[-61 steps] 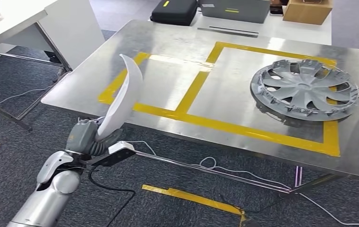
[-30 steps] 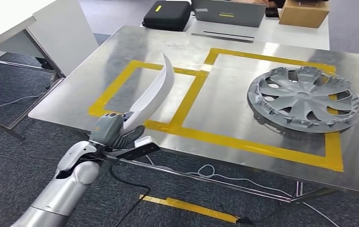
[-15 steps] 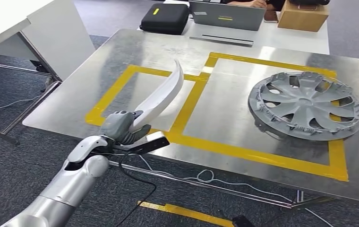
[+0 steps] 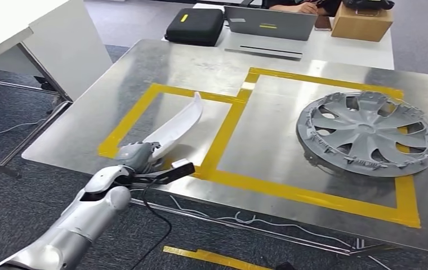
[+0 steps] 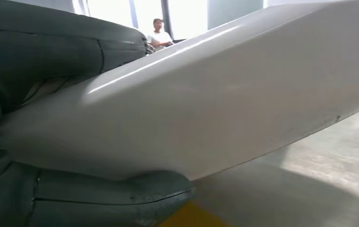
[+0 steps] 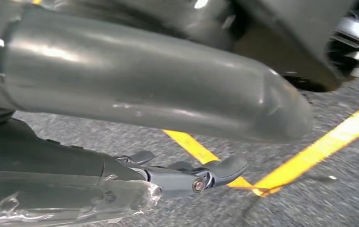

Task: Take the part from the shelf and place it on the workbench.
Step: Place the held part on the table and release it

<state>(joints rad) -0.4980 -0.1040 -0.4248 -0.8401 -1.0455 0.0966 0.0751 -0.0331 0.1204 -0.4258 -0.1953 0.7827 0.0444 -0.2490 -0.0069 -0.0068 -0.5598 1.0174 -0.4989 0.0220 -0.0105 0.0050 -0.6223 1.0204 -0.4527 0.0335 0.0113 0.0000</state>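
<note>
Part (image 4: 175, 128), a long curved white panel, is held at its lower end by the left hand (image 4: 136, 156) just at the tabletop's (image 4: 144, 62) front edge near the front-left corner; fingers wrap it tight in the left wrist view, hand (image 5: 50, 113) clamped on part (image 5: 225, 90); part slants up from the hand over the smaller yellow-taped square (image 4: 144, 104), far tip raised, cannot tell if any of it touches the metal; grey wheel cover (image 4: 368, 133) lies in the larger taped square toward the right edge; laptop (image 4: 269, 21) and black case (image 4: 196, 26) sit beyond the back edge; right hand (image 6: 187, 175) hangs over floor, fingers seemingly loose, holding nothing visible, state unclear; judgement: fetch and carry done; lowering flat and letting go remain.
</note>
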